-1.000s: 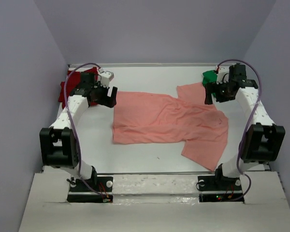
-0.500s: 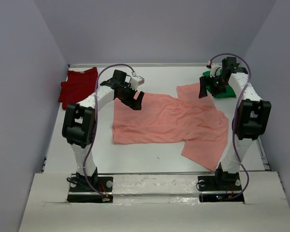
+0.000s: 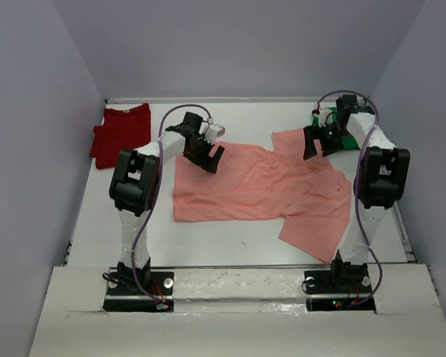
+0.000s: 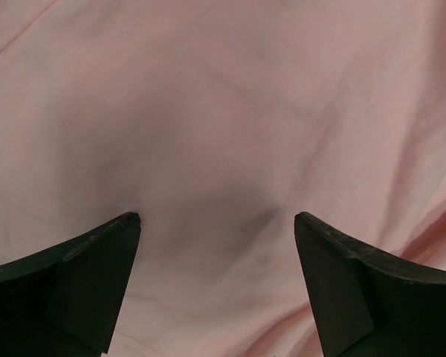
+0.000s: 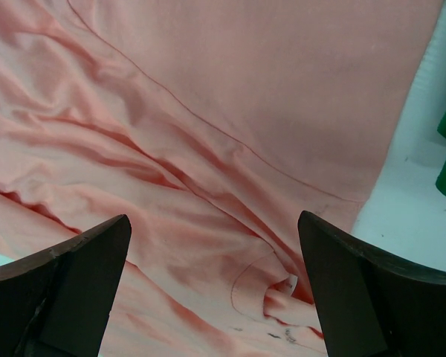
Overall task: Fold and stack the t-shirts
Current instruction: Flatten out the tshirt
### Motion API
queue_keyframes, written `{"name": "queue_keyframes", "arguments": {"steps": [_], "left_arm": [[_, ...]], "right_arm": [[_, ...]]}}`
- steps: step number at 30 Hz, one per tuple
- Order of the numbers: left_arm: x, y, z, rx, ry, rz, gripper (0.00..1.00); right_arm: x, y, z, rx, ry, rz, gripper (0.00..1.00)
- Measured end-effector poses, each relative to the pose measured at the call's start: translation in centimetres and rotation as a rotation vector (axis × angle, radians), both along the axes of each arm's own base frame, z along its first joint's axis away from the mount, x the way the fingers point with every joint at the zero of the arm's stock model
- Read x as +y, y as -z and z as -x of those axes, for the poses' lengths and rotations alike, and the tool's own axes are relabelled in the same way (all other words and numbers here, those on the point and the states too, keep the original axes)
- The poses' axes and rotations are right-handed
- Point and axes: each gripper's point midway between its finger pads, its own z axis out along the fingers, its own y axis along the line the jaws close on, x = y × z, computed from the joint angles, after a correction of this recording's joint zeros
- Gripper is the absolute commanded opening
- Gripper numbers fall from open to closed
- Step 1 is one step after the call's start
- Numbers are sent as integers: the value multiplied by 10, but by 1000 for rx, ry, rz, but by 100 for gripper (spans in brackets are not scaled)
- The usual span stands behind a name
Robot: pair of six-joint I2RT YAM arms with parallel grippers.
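Top external view: a pink t-shirt [image 3: 260,186] lies spread flat, though wrinkled, across the middle of the table [image 3: 230,245]. It looks laid out open so its edges can be lifted and brought over for the first fold, which has not yet been made. A red shirt [image 3: 120,134] sits at the far left corner and a green shirt [image 3: 348,141] at the far right, both kept apart from the working area (whether either is properly folded is hard to tell from here).

Both arms reach out over the far half of the pink t-shirt. The left gripper [image 3: 210,159] points down at the far left part of the cloth, and the right gripper [image 3: 312,147] at the sleeve on the far right, just beside the green shirt. Each wrist camera shows its fingers spread wide with nothing between them. The left pair [image 4: 215,217] hovers close over smooth fabric, and the right pair [image 5: 213,216] over creased fabric near a seam.
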Motion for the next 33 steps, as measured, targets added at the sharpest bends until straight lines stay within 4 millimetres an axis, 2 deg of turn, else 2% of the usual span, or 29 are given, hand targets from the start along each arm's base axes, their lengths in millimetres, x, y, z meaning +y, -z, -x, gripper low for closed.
{"name": "queue_keyframes", "arguments": {"steps": [5, 8, 12, 17, 24, 33], "left_arm": [[8, 2, -13, -33, -47, -59, 99], [12, 4, -28, -62, -83, -99, 99], [22, 6, -45, -99, -141, -163, 99], [36, 3, -55, -134, -217, -227, 99], [67, -5, -70, -189, -332, -336, 99], [116, -14, -84, -197, -451, -379, 99]], "right_arm": [[4, 0, 3, 3, -26, -19, 100], [5, 3, 6, 11, -39, -18, 100], [7, 10, 10, 32, -52, -17, 100], [14, 22, 10, 69, -74, -13, 100], [30, 34, -20, 56, -119, 9, 100], [53, 44, -56, 15, -158, 25, 100]]}}
